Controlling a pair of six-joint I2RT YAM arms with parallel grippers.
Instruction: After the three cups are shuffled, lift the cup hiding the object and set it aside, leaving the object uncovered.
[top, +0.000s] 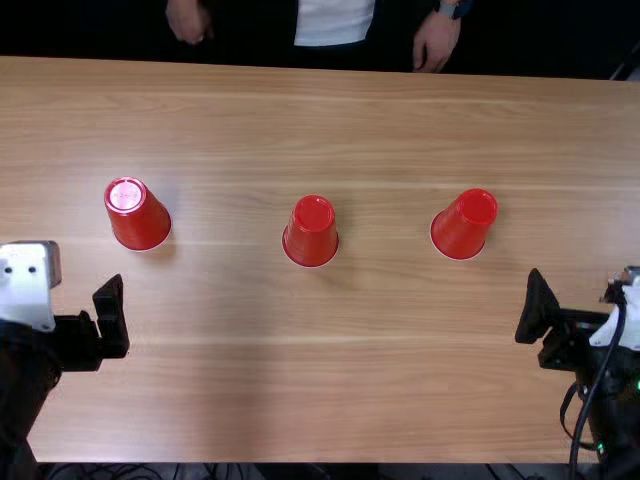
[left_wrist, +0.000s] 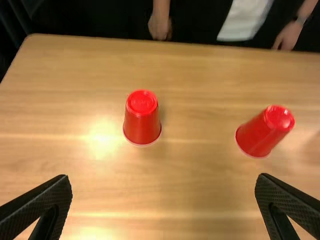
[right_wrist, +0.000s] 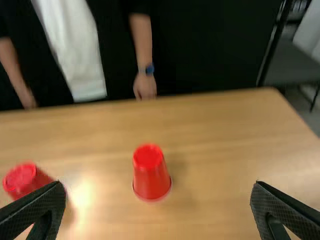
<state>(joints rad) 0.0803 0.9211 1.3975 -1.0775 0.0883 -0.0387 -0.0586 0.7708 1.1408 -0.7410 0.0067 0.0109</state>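
Landmark: middle cup (top: 311, 232), red, mouth down on the desk (top: 320, 120), about midway across its width. I place everything else from this cup.
Left cup (top: 137, 215): same red, also mouth down. It is well apart from the middle cup on its left and level with it. Its upturned base catches the light and looks pale in the top view.
Right cup (top: 464, 224): red and mouth down, well apart from the middle cup on its right and level with it.
Row: I see the three standing in one line across the desk, none touching another, and each rim down on the wood.
Object: I cannot tell which cup covers it.
Left hand (top: 110, 318): far to the left of the middle cup and nearer the desk's near edge than it. It has hold of nothing. In its wrist view I see the two black fingers spread wide, with bare wood between them and the left cup beyond.
Right hand (top: 535, 312): far to the right of the middle cup, also on the near side of it. Its fingers are spread wide with nothing between them but desk. It is clear of all the cups, and its wrist view looks toward the right cup.
Spacing: each hand is well apart from the middle cup.
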